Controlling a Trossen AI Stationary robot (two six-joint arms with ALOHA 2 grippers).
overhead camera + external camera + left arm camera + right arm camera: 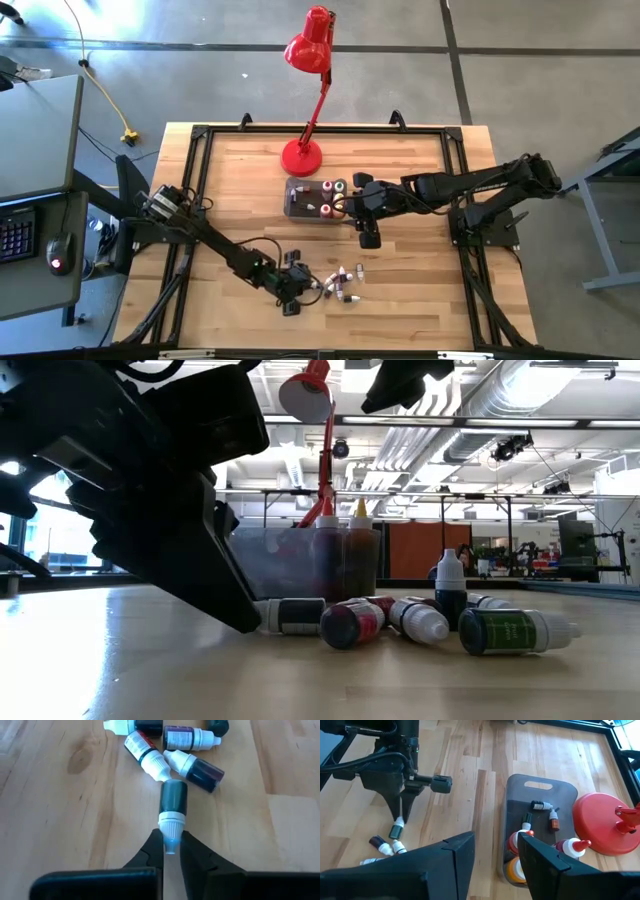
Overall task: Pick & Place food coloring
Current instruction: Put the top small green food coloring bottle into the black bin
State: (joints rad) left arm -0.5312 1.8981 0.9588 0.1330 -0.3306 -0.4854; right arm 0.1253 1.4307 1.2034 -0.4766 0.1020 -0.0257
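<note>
Left tool (170, 851) pinches the white cap tip of a dark bottle (173, 800) lying on the counter (60, 820), the narrowest grip point. Right tool (495, 855), released, hovers over the tub (540, 795).

L gripper (170, 845) low at table front, fingers nearly closed; R gripper (497, 852) raised mid-table, fingers apart.
</note>
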